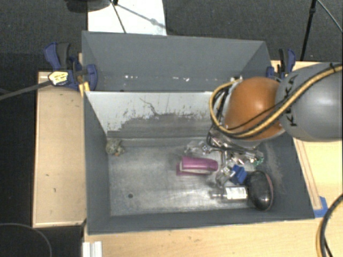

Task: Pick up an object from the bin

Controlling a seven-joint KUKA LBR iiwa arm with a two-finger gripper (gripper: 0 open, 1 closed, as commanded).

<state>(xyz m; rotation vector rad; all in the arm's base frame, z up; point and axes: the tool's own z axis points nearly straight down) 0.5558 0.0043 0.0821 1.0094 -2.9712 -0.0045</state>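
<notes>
My gripper (222, 154) hangs low in the right half of the bin, under the arm's orange cover. A purple, flattish oblong thing (196, 166) lies just to its left, touching or nearly touching it. Right below the gripper sit a small blue piece (238, 174) and a small white block with a dark end (235, 193). A black oval thing like a computer mouse (261, 190) rests at the front right, beside the white block. Whether anything is held I cannot tell.
A small grey-green lump (113, 148) lies alone at the back left corner of the bin floor. The left and middle floor is bare scuffed metal. The arm and its looped cables hang over the bin's right side.
</notes>
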